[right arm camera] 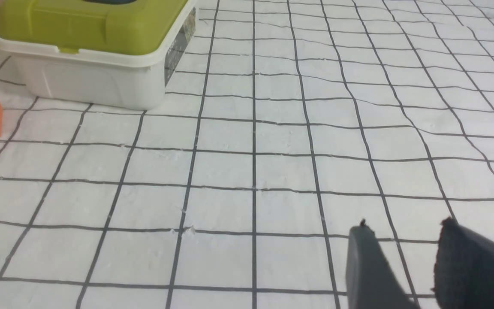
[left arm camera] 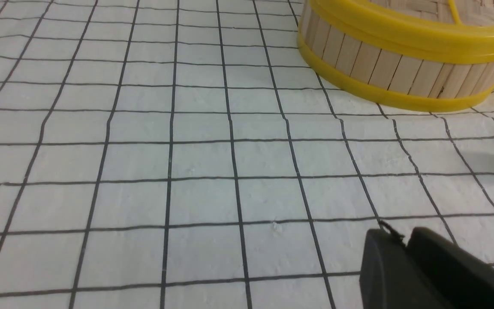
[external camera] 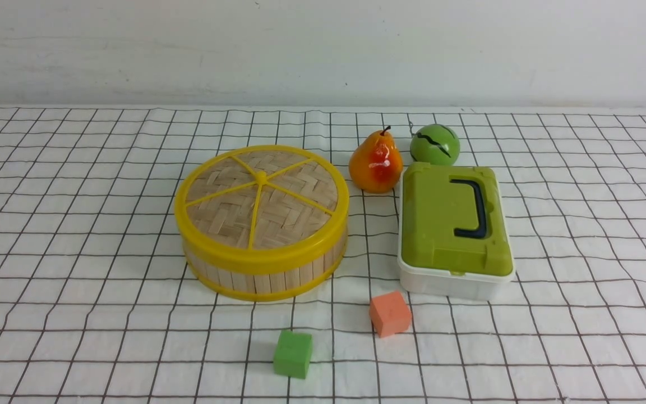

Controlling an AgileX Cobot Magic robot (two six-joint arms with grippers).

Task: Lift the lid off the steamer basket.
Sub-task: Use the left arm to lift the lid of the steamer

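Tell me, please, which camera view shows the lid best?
The front view. It shows the whole lid, with spokes and knob, sitting on the basket. The left wrist view catches only part of its yellow rim and some weave, cut off by the frame. The right wrist view shows no lid.

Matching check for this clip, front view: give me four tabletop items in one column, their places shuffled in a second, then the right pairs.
Items:
1. lid
2. pear
3. green cube
4. orange cube

Places:
A. just in front of the white box, at its left corner
B. seated on top of the steamer basket
C. behind the white box, beside the green ball
D. nearest the camera, in front of the steamer basket

Pairs: 1-B, 2-C, 3-D, 4-A
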